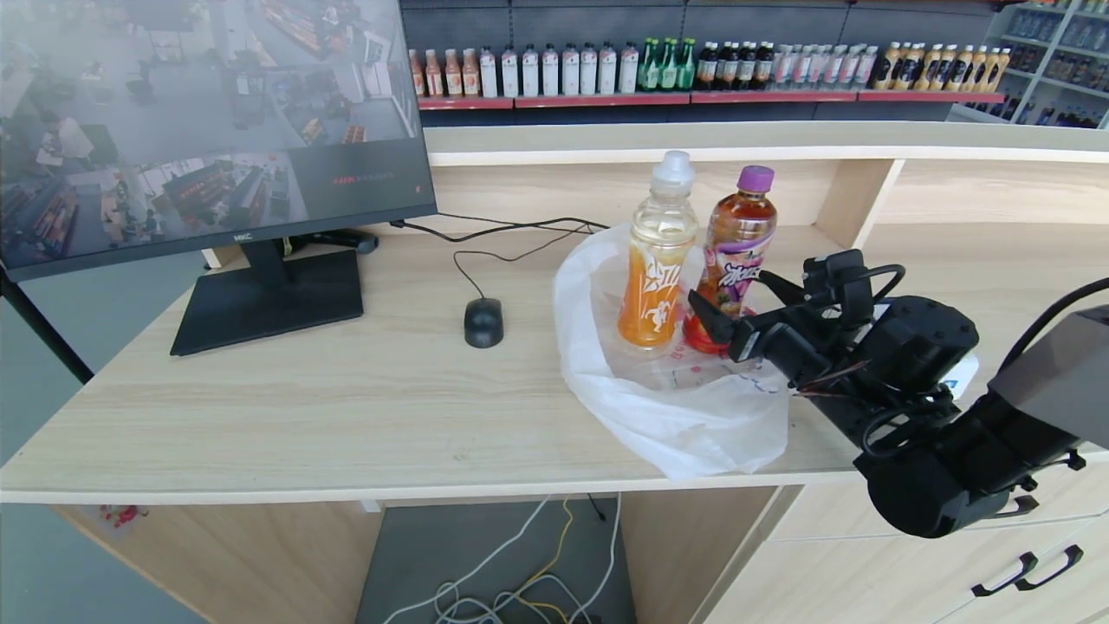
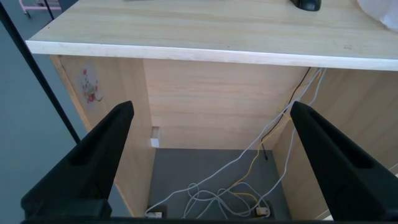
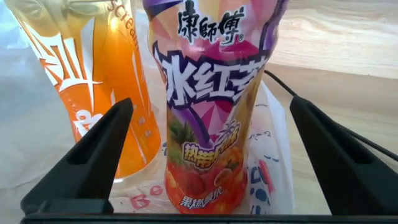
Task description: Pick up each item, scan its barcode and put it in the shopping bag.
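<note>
1. Left gripper (image 2: 211,109): fingers spread wide apart, holding nothing. It sits to the left of the shopping bag (image 1: 684,416), in front of the counter (image 1: 346,407) edge, facing loose cables (image 2: 236,193) in the open space under the counter.
2. Monitor (image 1: 208,113): lit, on a flat black stand. It is well left of the shopping bag, at the back of the counter.
3. Mouse (image 1: 483,322): black and corded, just left of the shopping bag and apart from it.
4. Shopping bag: thin white plastic, slumped open on the counter. Its near edge hangs slightly over the counter's front.
5. Orange bottle (image 1: 657,260): upright with a clear cap and an orange label. It stands on the left half of the shopping bag, apparently inside the open mouth, though the crumpled plastic makes that hard to confirm.
6. Purple-capped bottle (image 1: 735,260): upright, holding a reddish drink, with a pink and purple label. It stands on the right half of the shopping bag, just beside the orange bottle.
7. Right gripper (image 1: 728,290): at the right side of the shopping bag, level with the lower half of the purple-capped bottle. Its fingers are parted with the bottle between them and a gap on each side, so it is not clamped.
8. Shelf (image 1: 693,97): red-edged, with a row of bottles, well behind the shopping bag.
</note>
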Robot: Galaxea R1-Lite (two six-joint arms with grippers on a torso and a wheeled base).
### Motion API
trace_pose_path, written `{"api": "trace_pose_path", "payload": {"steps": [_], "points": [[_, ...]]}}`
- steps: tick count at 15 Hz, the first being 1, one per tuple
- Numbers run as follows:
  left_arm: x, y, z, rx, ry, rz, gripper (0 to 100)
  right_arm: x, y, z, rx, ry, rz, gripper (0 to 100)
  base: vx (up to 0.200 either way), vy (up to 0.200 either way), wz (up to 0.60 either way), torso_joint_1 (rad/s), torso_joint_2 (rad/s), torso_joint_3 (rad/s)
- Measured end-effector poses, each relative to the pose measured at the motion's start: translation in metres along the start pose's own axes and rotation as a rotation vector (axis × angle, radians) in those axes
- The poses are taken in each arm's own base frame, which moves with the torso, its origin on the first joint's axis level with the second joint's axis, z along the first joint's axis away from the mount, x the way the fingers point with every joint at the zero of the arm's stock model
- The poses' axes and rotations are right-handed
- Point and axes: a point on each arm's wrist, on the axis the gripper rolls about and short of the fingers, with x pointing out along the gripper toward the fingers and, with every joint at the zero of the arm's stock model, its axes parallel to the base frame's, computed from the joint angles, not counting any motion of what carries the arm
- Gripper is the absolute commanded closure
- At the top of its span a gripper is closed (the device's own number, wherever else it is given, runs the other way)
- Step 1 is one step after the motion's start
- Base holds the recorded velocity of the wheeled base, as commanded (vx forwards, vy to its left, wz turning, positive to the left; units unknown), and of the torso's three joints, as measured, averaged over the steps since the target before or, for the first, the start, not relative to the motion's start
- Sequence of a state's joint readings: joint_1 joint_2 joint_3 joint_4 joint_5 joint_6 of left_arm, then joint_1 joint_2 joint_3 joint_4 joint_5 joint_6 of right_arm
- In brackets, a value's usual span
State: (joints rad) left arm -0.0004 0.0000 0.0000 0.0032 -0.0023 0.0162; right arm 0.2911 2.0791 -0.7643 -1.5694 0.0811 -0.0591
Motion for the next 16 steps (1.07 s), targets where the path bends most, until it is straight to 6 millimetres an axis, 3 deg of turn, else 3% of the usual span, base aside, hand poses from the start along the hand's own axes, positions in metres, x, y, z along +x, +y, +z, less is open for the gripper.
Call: {"api": "trace_pose_path", "payload": {"steps": [8, 10, 16], "points": [[0.000, 0.000, 0.000, -0.005, 0.000, 0.001, 0, -0.052, 0.014, 0.044, 0.010, -0.015, 0.038, 0, -0.025, 0.000, 0.00, 0.000, 0.00, 0.000], [0.000, 0.000, 0.000, -0.007, 0.000, 0.001, 0, -0.055, 0.014, 0.050, 0.010, -0.029, 0.039, 0, -0.200, 0.000, 0.00, 0.012, 0.00, 0.000], [0.000, 0.000, 0.000, -0.003, 0.000, 0.001, 0, -0.058, 0.014, 0.056, 0.010, -0.041, 0.037, 0, 0.000, 0.000, 0.00, 0.000, 0.00, 0.000]]}}
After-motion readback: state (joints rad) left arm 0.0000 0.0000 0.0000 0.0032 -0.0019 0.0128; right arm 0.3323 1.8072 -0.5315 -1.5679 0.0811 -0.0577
